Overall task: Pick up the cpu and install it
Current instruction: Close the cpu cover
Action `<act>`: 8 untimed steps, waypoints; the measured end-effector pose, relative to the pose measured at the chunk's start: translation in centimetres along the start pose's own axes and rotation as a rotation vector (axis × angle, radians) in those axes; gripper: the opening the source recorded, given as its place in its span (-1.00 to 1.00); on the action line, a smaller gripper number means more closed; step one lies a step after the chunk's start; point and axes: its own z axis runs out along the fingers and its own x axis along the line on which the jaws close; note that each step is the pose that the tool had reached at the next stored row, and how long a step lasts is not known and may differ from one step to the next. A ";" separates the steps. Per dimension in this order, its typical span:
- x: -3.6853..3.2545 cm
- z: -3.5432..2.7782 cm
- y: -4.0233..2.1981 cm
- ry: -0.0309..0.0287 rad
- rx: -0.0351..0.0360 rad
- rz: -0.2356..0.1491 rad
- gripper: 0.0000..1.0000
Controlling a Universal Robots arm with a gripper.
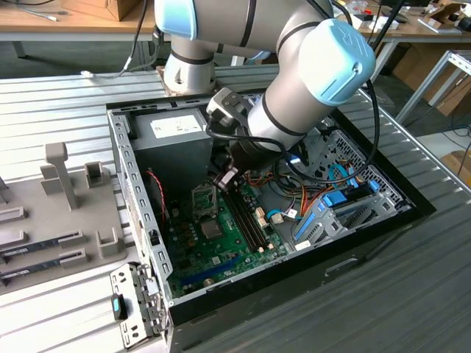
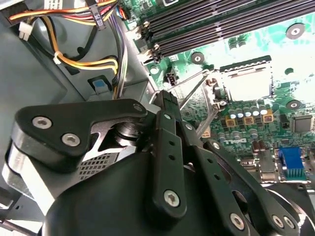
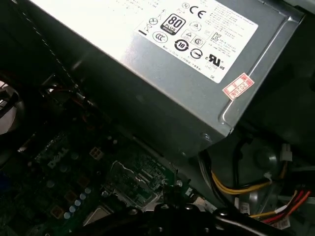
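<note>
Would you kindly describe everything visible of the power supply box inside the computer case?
The power supply box is a grey sheet-metal block seated in the far corner of the open case, beside the green motherboard. Its top carries a white label; in the first wrist view a small red sticker sits near one edge. Yellow, red and black cables run beside it.
</note>
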 end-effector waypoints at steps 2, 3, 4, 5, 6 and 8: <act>0.13 -0.06 -0.14 -0.0005 -0.0004 0.000 -0.79; 0.18 -0.11 -0.20 -0.0002 -0.0002 0.000 -0.79; 0.22 -0.12 -0.24 -0.0005 -0.0004 0.000 -0.79; 0.26 -0.15 -0.29 -0.0004 -0.0003 0.000 -0.79; 0.28 -0.16 -0.32 -0.0002 -0.0003 0.000 -0.79; 0.31 -0.19 -0.36 -0.0006 -0.0006 0.000 -0.79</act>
